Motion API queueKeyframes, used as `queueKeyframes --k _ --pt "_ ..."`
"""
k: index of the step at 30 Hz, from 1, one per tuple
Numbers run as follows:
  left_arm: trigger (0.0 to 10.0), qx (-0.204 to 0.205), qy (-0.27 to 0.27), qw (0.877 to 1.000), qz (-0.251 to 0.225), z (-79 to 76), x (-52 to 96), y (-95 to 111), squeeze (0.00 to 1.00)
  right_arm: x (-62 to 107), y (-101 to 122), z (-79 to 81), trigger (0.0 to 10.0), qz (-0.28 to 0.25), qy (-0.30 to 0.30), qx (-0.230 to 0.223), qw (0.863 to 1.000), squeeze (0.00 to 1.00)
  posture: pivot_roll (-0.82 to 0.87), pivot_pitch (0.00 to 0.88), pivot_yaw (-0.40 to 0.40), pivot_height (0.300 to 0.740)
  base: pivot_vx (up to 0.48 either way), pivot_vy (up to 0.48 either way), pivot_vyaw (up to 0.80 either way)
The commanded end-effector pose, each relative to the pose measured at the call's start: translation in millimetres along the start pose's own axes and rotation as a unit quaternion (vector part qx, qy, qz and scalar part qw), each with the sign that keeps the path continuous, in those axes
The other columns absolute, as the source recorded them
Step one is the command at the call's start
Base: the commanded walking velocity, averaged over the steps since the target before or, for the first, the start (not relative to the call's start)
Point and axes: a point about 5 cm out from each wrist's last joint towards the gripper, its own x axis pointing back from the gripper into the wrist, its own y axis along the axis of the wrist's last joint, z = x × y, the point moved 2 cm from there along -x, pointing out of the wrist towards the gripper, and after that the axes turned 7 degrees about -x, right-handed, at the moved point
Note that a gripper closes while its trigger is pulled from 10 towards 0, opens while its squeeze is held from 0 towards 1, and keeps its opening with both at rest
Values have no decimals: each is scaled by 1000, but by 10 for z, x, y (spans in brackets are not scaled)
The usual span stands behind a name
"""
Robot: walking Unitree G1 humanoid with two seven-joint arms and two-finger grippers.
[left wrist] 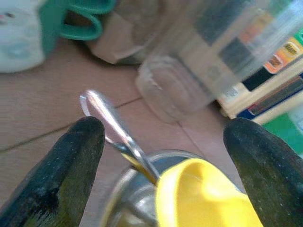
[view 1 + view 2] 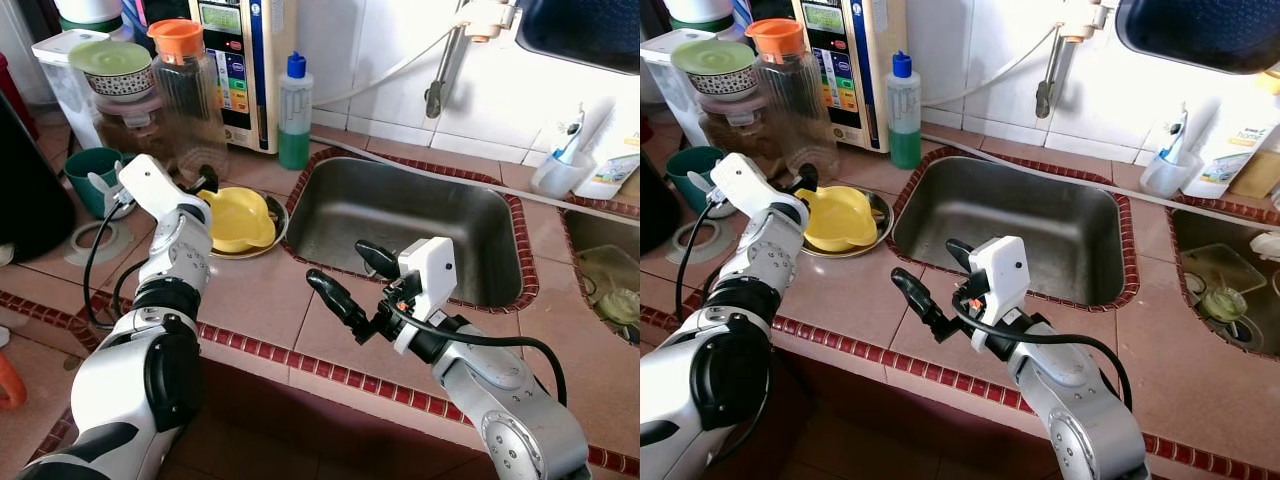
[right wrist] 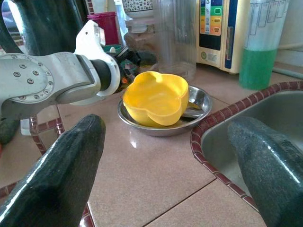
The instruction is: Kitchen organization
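A yellow bowl (image 2: 236, 218) lies in a shallow metal dish (image 3: 161, 130) on the tiled counter, left of the sink (image 2: 400, 215). A metal spoon (image 1: 111, 124) rests in the dish, its handle sticking out past the rim. My left gripper (image 1: 165, 127) is open at the far left side of the dish, its fingers on either side of the spoon handle and the bowl's edge, not touching them. My right gripper (image 2: 337, 262) is open and holds nothing. It hovers over the counter in front of the sink and points at the dish.
Behind the dish stand a clear jar with an orange lid (image 2: 190, 95), a green soap bottle (image 2: 294, 110) and a water machine (image 2: 240, 60). A teal cup (image 2: 92, 178) sits far left. A faucet (image 2: 440, 70) hangs over the sink; a toothbrush cup (image 2: 558, 170) is at right.
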Motion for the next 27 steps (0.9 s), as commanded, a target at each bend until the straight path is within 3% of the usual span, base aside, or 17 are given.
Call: queueKeyframes --k 1,6,11,17,22,23,24,25,26,27 --pt "10000 8 2 1000 -12 -40 -17 105 0 30 46 0 10000 -7 -4 4 1000 953 58 0 -12 740 0 0 0" --pt "10000 9 14 1000 -25 20 -33 192 0 43 41 -2 10000 -5 -6 3 1000 957 54 0 -15 740 0 0 0" --pt "10000 11 16 1000 -11 49 -38 151 0 41 47 -2 10000 -6 -6 4 1000 949 49 0 -16 740 0 0 0" --pt "10000 17 7 1000 13 0 -33 61 0 46 47 -1 10000 -5 -7 5 1000 949 45 0 -15 740 0 0 0" --pt "10000 49 1 998 33 -53 -26 -14 0 45 46 4 10000 -5 -8 4 1000 953 41 0 -14 740 0 0 0" --pt "8039 54 1 998 35 -56 -25 -20 0 46 46 4 10000 -5 -8 4 1000 953 40 0 -13 740 0 0 0" --pt "8039 54 1 998 35 -56 -25 -20 0 46 46 4 10000 -5 -8 4 1000 953 40 0 -13 740 0 0 0" --pt "2392 62 0 997 37 -59 -25 -24 0 44 47 5 10000 -5 -9 4 1000 953 39 0 -12 740 0 0 0" --pt "0 66 -1 997 38 -61 -26 -25 0 44 48 5 10000 -5 -9 4 1000 953 38 0 -12 740 0 0 0" --pt "0 69 -1 997 38 -61 -26 -24 0 43 49 6 10000 -5 -9 4 1000 953 38 0 -12 740 0 0 0"
